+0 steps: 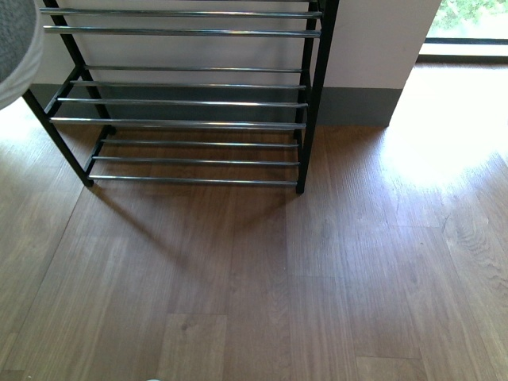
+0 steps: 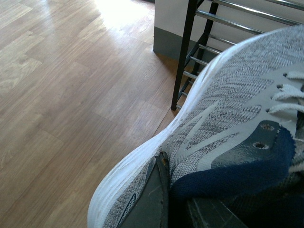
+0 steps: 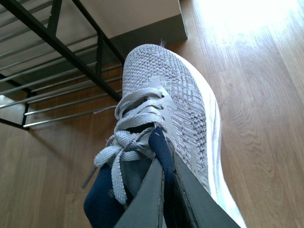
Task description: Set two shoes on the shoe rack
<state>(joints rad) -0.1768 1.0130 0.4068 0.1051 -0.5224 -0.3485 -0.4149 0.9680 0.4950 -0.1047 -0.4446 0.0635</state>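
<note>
The left shoe [image 2: 228,109] is a mottled grey-and-white knit crossed by pale grey bands, with a white sole, a navy collar and off-white laces; the right shoe [image 3: 175,90] has the same speckled grey knit, white sole, navy lining and pale grey laces. The shoe rack [image 1: 182,103] has black side frames and shiny silver rods; the floor [image 1: 317,278] is warm brown with a wood-grain plank pattern; the wall [image 1: 373,40] is white above a dark grey skirting [image 1: 357,107].
</note>
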